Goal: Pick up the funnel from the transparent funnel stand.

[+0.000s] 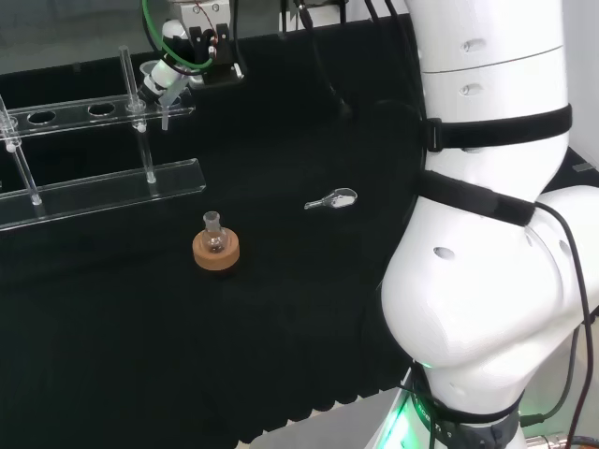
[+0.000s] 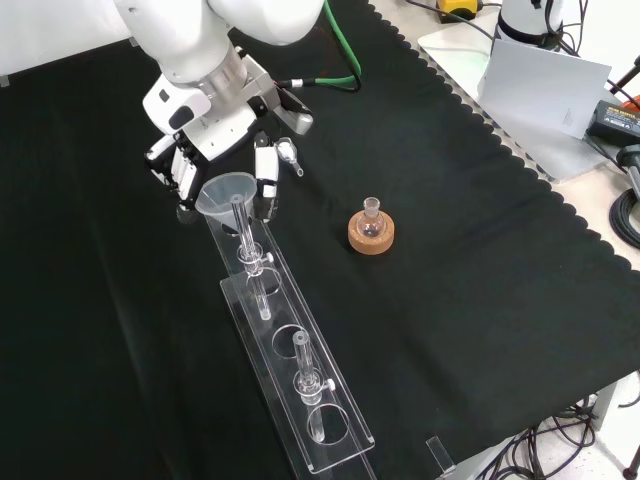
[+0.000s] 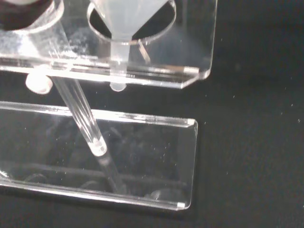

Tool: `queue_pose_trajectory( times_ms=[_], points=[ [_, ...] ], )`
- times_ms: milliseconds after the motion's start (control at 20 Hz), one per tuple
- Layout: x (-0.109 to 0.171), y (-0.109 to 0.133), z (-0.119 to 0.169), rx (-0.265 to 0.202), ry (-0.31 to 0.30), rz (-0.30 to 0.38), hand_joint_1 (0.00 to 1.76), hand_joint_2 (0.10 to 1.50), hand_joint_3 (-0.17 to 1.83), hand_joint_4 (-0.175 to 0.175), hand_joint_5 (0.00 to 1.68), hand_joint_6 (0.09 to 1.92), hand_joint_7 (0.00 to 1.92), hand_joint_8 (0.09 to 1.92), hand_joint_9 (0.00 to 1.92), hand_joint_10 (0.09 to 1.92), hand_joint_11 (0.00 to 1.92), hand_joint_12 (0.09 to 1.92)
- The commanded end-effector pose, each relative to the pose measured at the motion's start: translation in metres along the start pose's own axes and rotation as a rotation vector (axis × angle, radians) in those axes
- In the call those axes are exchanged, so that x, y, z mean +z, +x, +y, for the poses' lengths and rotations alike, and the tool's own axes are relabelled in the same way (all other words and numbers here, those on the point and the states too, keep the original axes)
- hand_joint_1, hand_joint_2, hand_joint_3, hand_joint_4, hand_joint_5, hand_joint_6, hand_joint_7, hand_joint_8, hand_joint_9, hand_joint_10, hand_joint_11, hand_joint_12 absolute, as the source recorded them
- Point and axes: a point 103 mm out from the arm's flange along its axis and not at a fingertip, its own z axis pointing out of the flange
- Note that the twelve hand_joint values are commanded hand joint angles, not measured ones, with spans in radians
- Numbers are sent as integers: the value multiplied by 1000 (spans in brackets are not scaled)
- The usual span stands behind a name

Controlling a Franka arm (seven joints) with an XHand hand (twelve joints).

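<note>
Funnel (image 2: 222, 192) sits in the end hole of your transparent funnel stand (image 2: 300, 395) on the black-clothed tabletop (image 2: 480, 250); your hand (image 2: 225, 165) brackets its bowl, fingers curled beside it, contact unclear; a small flask on a cork ring (image 2: 371, 236) stands apart; cables lie beyond the cloth's edge.

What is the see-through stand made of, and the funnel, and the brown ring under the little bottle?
The funnel stand looks like clear plastic, probably acrylic: flat sheets with bright, shiny edges. The funnel looks like cloudy, translucent plastic, though frosted glass is possible. The ring under the small flask looks like cork: tan, matte and grainy.
</note>
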Motion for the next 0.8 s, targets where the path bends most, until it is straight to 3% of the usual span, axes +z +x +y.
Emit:
queue_pose_trajectory(
  times_ms=[50,250,800],
  points=[
    [-12,-2,-2,-14,-23,-29,751,695,210,24,725,529,1059,427,797,427,0,1487],
    [-19,-5,-4,-17,-25,-31,749,667,275,26,711,655,1102,450,836,409,0,1487],
    [-31,-14,-13,-22,-36,-88,745,653,312,51,782,710,1149,469,866,408,0,1482]
  ],
)
